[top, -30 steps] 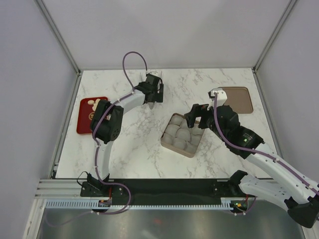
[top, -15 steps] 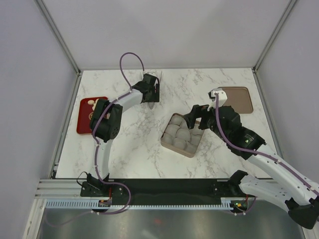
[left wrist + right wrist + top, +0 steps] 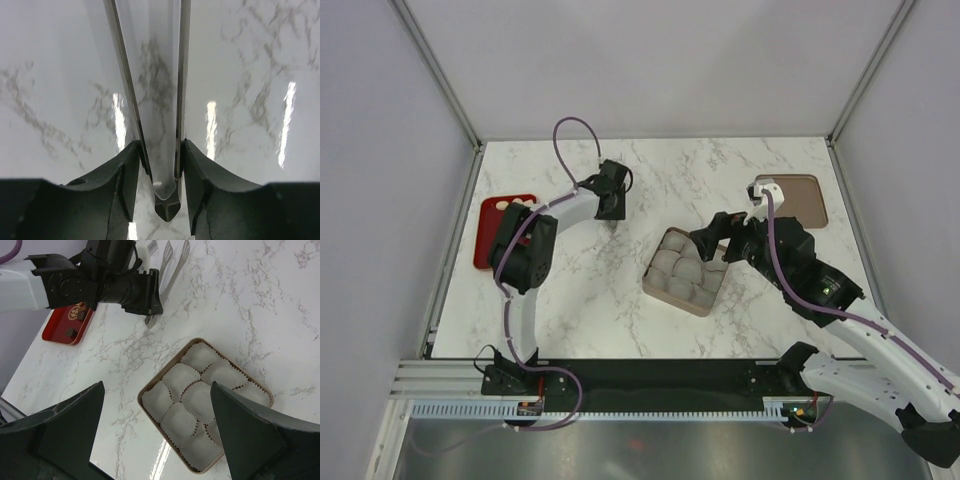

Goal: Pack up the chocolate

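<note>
Pale and dark chocolate [image 3: 74, 315] pieces lie on a red tray [image 3: 490, 245] at the table's left edge. Metal tongs [image 3: 155, 75] lie in my left gripper [image 3: 160, 150], whose jaws press both of the tongs' arms near the hinge. In the right wrist view the tongs [image 3: 176, 262] point away from the left gripper [image 3: 151, 307] toward the back of the table. My right gripper [image 3: 160, 410] hangs open above a square tan box [image 3: 655, 288] filled with empty white paper cups [image 3: 200, 392]. Its fingers hold nothing.
The box lid [image 3: 800, 200] lies at the back right of the marble table. Walls close in the left, right and back sides. The left arm stretches over the table between the red tray and the box.
My left gripper has shut on the tongs and swung slightly left and nearer. The right gripper stays open and has hardly moved over the box.
</note>
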Available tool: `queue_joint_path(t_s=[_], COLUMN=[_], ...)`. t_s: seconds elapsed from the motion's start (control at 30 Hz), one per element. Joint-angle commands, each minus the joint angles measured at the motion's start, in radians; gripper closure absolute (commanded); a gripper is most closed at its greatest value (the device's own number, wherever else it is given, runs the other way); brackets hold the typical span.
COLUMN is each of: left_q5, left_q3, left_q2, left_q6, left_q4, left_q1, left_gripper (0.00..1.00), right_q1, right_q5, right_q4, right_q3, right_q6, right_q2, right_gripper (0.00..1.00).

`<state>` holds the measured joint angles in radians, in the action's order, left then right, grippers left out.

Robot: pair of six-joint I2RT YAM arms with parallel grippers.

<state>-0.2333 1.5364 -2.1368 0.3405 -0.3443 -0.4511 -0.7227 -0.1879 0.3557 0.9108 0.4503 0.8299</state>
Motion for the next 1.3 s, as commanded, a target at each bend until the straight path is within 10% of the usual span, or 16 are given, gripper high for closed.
queue_joint_path(t_s=[0.0,0.37,0.8,1.27], left_q5=[-0.017,0.011,-0.072,-0.077], left_q3=[-0.177,-0.646,-0.565,-0.493], left_q2=[0.171,0.475,0.402,0.327], left_q6=[0.074,0.209,0.227,0.233], left_q4=[-0.099,-0.108,-0.070,-0.045], left_q1=[-0.011,-0.057,-0.055,-0.003], left_gripper=[0.55,0.50,0.13,0.09], right_q1=[0.002,0.002,0.002,0.002], right_q5=[0.018,0.025,0.061,0.021], right_q4=[-0.012,0.005,0.006,0.008], right_q3=[-0.004,-0.024,-0.035,-0.021], right_q6=[0.004,0.002,0.047,0.014], right_q2=[-0.012,0.002,-0.032,-0.022], right_gripper=[0.05,0.05,0.05,0.05])
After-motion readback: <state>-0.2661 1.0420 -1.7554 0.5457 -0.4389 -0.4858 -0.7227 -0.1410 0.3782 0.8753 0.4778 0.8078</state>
